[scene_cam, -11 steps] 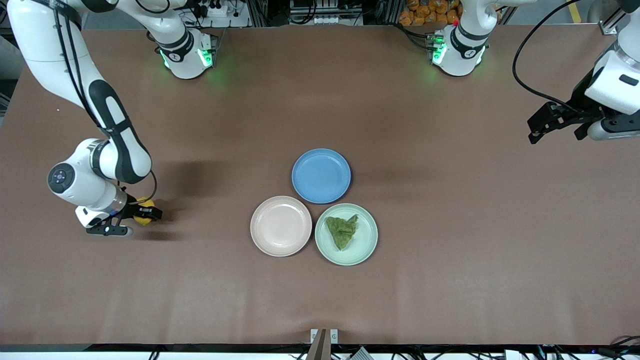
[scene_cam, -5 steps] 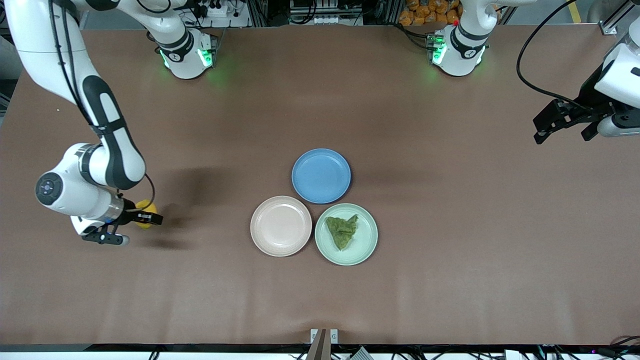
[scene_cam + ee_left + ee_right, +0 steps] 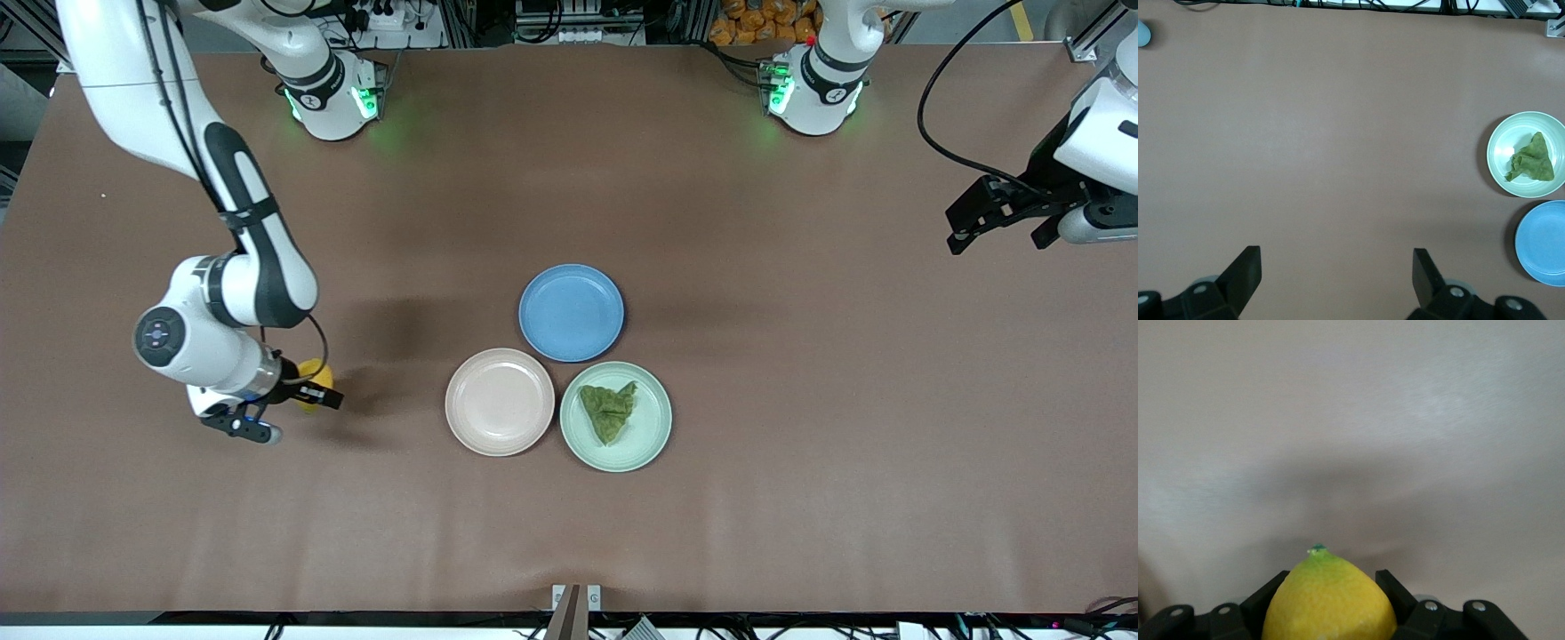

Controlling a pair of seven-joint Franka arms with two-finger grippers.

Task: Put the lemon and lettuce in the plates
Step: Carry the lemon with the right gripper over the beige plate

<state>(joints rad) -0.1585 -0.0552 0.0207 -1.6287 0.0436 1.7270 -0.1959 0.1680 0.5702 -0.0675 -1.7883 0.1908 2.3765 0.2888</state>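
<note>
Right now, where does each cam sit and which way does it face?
Front view: high across the table, facing both bases; right gripper holds the lemon, left gripper waits.
Left wrist view: looks down past its open fingers at the table, green plate, lettuce; front shares these.
Right wrist view: looks along clamped fingers at the lemon, also shared.

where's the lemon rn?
The lemon is held in the right gripper, over bare table toward the right arm's end, short of the beige-pink plate.

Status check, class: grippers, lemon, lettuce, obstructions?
Right gripper shut on lemon, over bare table. Left gripper open, waiting. Lettuce on green plate. Pink plate unobstructed.
</note>
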